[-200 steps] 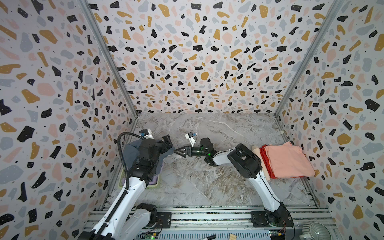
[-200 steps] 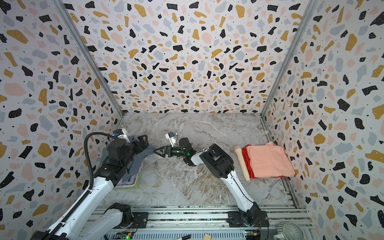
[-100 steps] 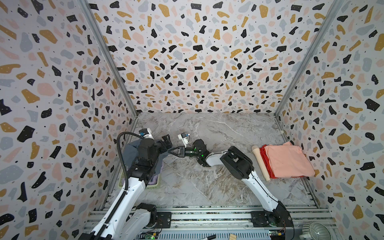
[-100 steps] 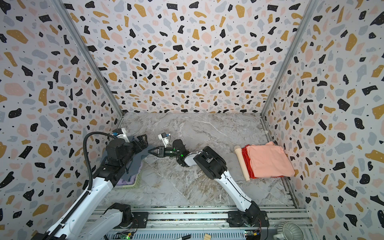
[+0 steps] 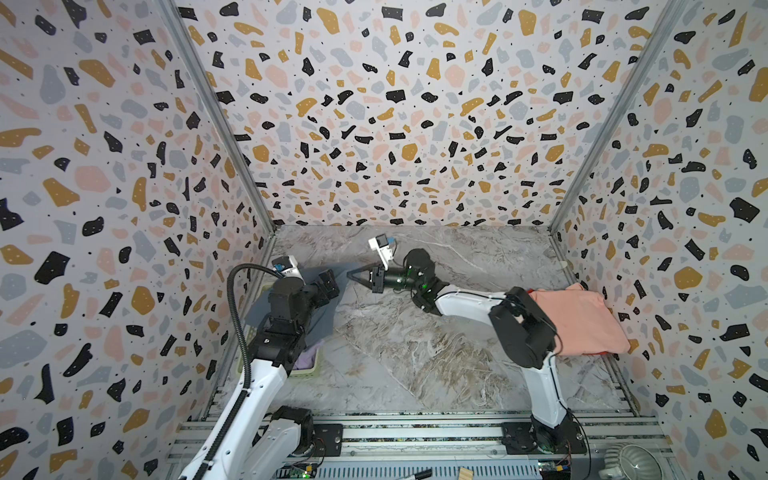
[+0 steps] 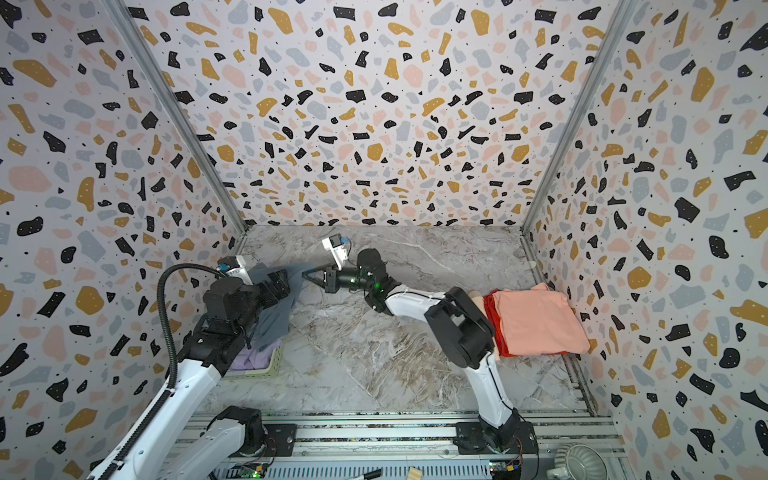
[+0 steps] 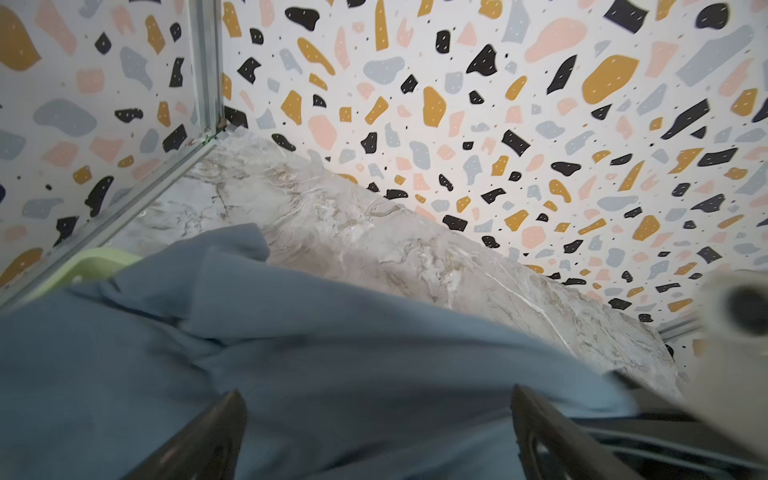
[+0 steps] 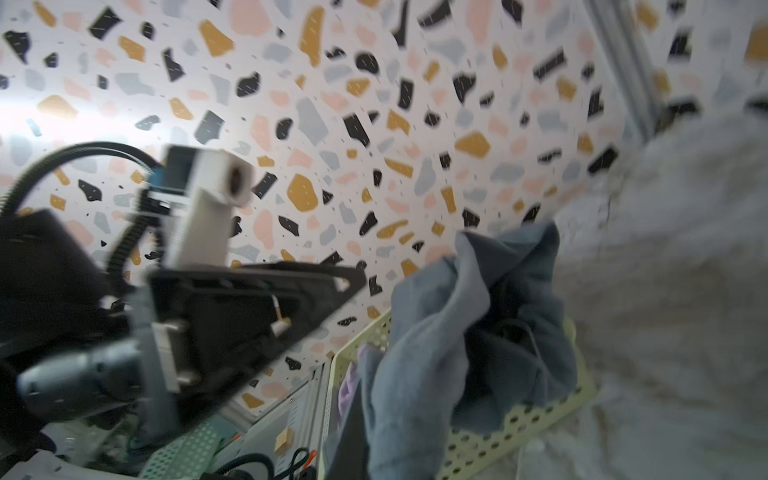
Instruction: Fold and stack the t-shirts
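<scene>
**Right jaws pinched on the blue-grey shirt, left jaws wide**

In both top views my right gripper reaches across the middle. Its jaws are closed to a point on the edge of the slate blue-grey t-shirt, which drapes from there over the pale green basket by the left wall. My left gripper hangs just beside that tip, above the same cloth, jaws spread and holding nothing. A lilac t-shirt shows in the basket under the blue-grey one. Well apart, against the right wall, the salmon pink t-shirt lies folded on top of the red t-shirt on the marble table.

In the left wrist view my left fingers stand wide apart with the blue-grey cloth stretched below them. The cloth runs off to the dark, blurred tip of my right gripper. A bit of basket rim peeks out beside the cloth.

The right wrist view is blurred. The blue-grey shirt hangs bunched over the basket's corner, with a sliver of lilac inside. My left gripper shows from the side, near the cloth. I cannot make out my own right fingertips here.
</scene>
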Available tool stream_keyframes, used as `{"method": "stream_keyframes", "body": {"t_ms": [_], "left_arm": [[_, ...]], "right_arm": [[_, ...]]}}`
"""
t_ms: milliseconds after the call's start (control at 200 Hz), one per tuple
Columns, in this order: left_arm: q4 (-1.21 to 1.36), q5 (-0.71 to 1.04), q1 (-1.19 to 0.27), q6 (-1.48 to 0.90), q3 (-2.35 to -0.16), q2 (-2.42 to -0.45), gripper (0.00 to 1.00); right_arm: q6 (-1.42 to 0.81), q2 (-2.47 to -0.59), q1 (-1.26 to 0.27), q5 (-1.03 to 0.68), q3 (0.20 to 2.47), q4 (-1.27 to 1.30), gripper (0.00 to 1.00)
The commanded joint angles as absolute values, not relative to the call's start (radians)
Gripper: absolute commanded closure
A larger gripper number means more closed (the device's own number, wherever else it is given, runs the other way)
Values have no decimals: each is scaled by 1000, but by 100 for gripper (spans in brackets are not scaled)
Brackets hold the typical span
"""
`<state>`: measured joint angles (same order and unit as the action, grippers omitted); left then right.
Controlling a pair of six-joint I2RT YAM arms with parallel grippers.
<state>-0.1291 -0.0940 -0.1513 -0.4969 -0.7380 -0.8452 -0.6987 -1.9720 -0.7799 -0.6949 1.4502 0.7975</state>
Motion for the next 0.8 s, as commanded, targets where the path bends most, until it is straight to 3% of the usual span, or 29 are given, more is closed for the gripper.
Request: {"method": "stream_keyframes", "body": {"t_ms": [0,135,270,365,415,481,521,611,631,676,791], "left_arm": [[-62,53,-145,-446,-781,-818,0],[18,274,-146,-457,-772,-821,1],[53,363,-146,-466,-757,-851,0],[71,409,-147,-477,-747,-899,0],[66,419,-149,-473,-746,-930,0],[25,399,-154,-458,-756,-973,0],[-17,366,-161,-442,-767,-1000,0],[-105,269,-182,-409,-782,-1054,0],[-122,243,-189,-405,-783,-1064,0],[-149,189,-205,-390,-783,-1083,0],[-187,30,-225,-384,-772,-1119,0]], "right_arm": [[-487,-1743,-700,-615,1406,663,100],[-438,-1523,-601,-519,1257,593,100],[-310,-1348,-553,-326,1147,423,100],[-338,-1335,-497,-354,1064,374,99],[-334,-1359,-484,-353,1032,334,87],[-298,-1411,-482,-303,1030,228,50],[-289,-1443,-482,-267,1040,160,38],[-283,-1470,-482,-207,1026,106,30],[-285,-1466,-482,-198,1016,107,20],[-292,-1463,-482,-176,996,109,11],[-316,-1467,-482,-154,963,106,9]]}}
